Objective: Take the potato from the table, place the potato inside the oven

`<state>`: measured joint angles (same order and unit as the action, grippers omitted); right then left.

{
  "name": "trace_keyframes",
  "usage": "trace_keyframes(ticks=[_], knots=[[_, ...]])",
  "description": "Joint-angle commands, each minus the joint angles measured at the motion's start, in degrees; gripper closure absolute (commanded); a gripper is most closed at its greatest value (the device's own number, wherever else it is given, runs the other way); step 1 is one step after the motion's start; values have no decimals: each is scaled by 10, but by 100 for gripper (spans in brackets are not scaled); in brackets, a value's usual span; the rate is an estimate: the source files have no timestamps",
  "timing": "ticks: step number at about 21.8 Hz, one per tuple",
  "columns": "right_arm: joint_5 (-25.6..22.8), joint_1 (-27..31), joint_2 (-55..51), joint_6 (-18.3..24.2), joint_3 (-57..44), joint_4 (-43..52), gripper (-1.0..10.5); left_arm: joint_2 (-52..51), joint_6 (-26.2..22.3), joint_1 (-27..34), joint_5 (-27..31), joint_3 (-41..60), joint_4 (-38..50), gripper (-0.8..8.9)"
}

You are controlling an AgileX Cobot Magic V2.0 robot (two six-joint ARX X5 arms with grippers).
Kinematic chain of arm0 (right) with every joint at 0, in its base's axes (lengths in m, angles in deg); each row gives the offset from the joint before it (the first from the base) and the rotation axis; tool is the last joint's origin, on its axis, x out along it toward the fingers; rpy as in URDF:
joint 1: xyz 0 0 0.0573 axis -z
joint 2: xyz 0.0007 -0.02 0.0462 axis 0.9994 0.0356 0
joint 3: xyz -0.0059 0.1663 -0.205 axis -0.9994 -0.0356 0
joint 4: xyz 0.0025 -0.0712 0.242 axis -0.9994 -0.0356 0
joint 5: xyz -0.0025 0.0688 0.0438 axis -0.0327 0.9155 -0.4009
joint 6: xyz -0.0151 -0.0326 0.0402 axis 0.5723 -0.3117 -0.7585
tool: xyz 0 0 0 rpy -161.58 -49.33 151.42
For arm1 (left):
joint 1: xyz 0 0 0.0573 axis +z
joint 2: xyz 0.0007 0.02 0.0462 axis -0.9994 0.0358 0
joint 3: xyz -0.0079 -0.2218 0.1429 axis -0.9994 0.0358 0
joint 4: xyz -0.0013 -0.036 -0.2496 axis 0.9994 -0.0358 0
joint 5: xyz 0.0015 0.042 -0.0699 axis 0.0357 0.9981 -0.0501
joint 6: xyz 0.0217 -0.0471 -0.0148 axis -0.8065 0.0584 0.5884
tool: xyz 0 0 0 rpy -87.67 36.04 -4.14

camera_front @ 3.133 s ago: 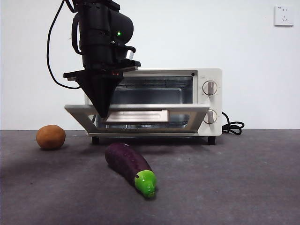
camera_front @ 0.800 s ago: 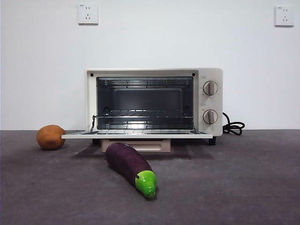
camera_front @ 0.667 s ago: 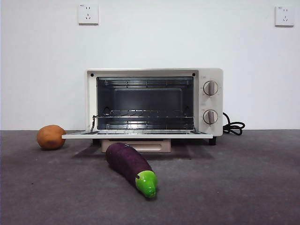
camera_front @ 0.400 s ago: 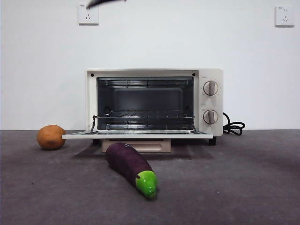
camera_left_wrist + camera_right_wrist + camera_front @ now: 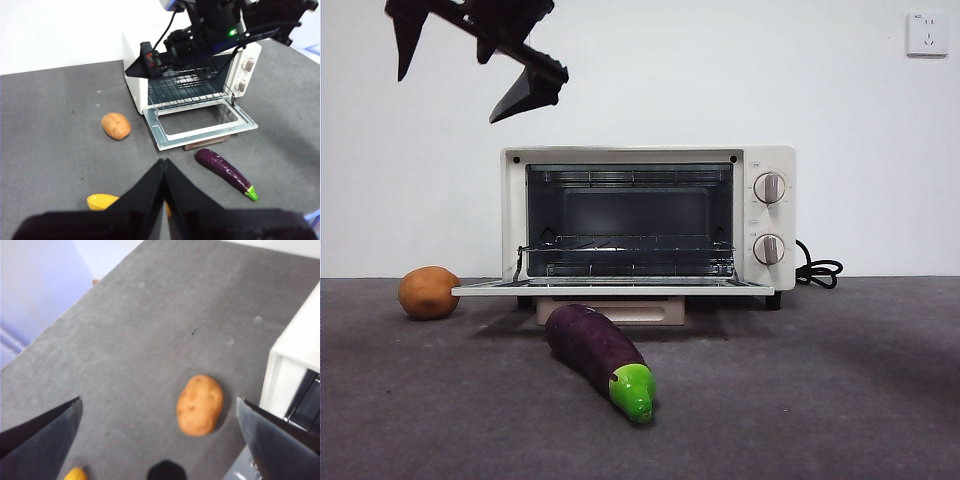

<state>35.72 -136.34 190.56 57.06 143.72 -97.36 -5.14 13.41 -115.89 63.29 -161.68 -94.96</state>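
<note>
High over the tabletop's [image 5: 840, 400] left part, my right claw [image 5: 470, 60] hangs spread wide, gripping nothing, above the potato [image 5: 200, 404]. Potato lies on the tabletop just left of the oven [image 5: 765, 215], apart from it; door dropped flat, rack bare. Eggplant [image 5: 598, 358] lies before the door. My left claw [image 5: 164, 167] waits, pressed closed, empty.

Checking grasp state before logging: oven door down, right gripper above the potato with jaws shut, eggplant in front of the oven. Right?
One thing is off: the right gripper has its jaws wide open, not shut; the right wrist view shows them spread either side of the potato. The oven door is down and the eggplant lies in front.
</note>
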Motion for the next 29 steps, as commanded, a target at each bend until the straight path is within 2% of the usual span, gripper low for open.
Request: trace_keyframes(ticks=[1, 12, 19, 29], knots=[[-9, -4, 24, 10, 0, 16, 376, -3, -7, -1, 12, 3, 2, 819], [-28, -19, 92, 10, 0, 100, 376, -3, -7, -1, 12, 3, 2, 819], [-52, -23, 115, 10, 0, 111, 376, -3, -8, -1, 12, 3, 2, 819], [-47, -22, 159, -33, 0, 121, 376, -3, -22, -1, 12, 3, 2, 819]])
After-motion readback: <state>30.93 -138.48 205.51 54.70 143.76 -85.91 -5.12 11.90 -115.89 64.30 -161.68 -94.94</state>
